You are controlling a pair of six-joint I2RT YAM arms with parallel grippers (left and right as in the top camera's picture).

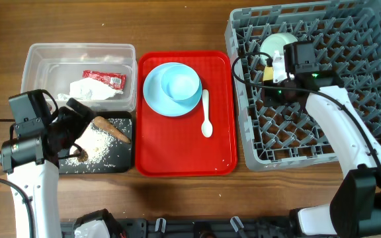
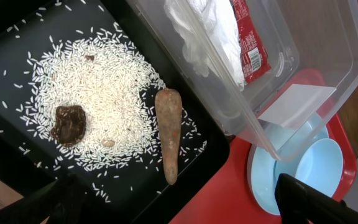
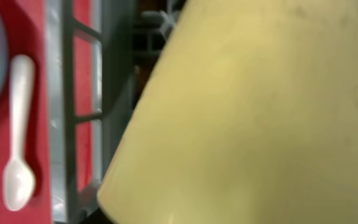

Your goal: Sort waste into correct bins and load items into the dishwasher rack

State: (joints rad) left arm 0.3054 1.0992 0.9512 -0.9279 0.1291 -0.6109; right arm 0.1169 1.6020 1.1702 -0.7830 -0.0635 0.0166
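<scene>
- Dishwasher rack (image 1: 349, 99), grey and pegged, at the right of the table. The pale green bowl (image 1: 280, 43) lies among the pegs at its far left corner, with my right claw (image 1: 280, 66) just beside it.
  - A pale wall fills my right wrist view, so I cannot tell whether that claw grips or stands free.
  - I judge this step wants the rim settled between pegs and a slow release before I lift away.
- Red tray (image 1: 177, 149): holds the light blue plate (image 1: 152, 92), with the light blue bowl (image 1: 182, 82) on it and a white spoon (image 1: 206, 116) alongside. None of these is loaded yet.
- Clear tub (image 1: 42, 56): holds crumpled white paper (image 1: 94, 91) and the red sauce packet (image 1: 104, 79).
- Black tray (image 1: 126, 119): holds rice grains (image 2: 104, 93), a brown lump (image 2: 70, 123) and a tapered brown scrap (image 2: 168, 134).
- Left claw (image 2: 179, 204): its fingers are wide apart and hold nothing, above the black tray.
</scene>
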